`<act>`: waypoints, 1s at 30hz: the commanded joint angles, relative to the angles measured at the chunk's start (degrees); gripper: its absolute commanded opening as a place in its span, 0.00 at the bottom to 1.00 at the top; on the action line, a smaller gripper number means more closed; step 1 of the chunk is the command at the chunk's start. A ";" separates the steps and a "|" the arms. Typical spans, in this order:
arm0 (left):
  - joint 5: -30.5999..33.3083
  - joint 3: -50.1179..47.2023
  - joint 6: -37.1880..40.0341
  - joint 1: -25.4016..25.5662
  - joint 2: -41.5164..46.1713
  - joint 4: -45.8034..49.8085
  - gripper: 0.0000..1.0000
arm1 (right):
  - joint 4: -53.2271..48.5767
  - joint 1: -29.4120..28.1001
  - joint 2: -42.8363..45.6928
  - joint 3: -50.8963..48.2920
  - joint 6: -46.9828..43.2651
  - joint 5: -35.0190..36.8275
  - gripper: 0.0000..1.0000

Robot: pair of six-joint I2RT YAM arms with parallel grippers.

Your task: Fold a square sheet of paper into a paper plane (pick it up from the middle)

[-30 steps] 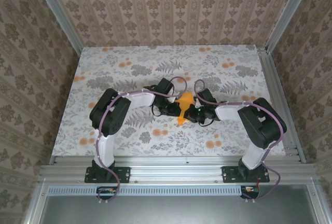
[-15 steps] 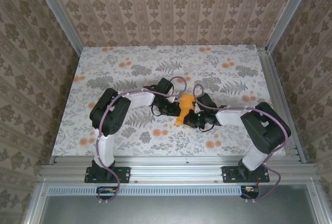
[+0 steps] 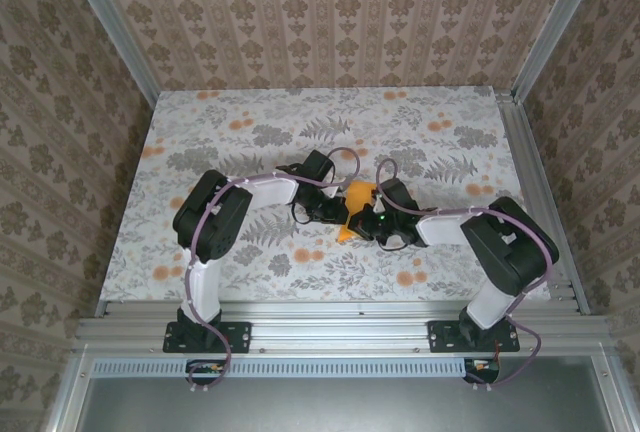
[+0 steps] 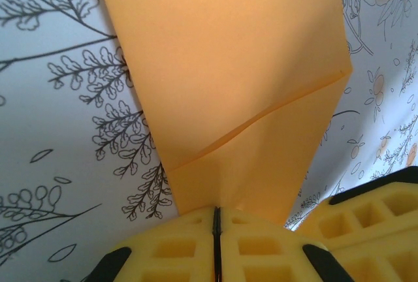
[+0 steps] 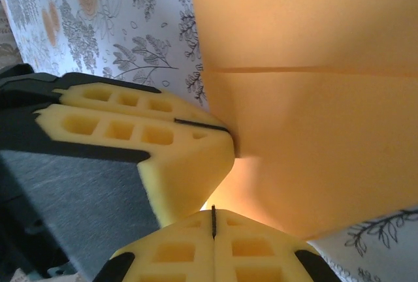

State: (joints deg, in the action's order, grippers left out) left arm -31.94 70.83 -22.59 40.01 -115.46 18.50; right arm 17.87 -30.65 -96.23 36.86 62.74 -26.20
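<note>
Since both pairs of yellow foam pads are pressed flat together, I'd say each one is clamped on something: the left gripper (image 4: 215,220) pinches one edge of the orange sheet of paper (image 4: 235,66), and the right gripper (image 5: 213,220) nips the same sheet right next to it. One crease runs across the sheet. It sits between the two wrists around the middle of the floral tabletop (image 3: 250,112), a bit closer to the near edge

Closed left tool (image 4: 215,230), closed right tool (image 5: 213,220)
</note>
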 commanded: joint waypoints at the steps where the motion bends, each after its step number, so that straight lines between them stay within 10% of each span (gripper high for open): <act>1: 4.68 -1.82 1.80 -0.58 -3.72 5.40 0.09 | 4.40 -0.85 -2.02 -0.96 2.55 -1.73 0.08; 30: 4.09 -2.66 2.06 -1.31 -4.42 4.38 0.09 | -0.78 -5.56 3.73 -3.96 4.12 1.52 0.07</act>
State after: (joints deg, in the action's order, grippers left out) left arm -33.52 70.76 -22.17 39.35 -115.79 18.41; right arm 15.73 -35.88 -95.26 34.20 63.79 -26.30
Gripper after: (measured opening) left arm 0.094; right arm 0.071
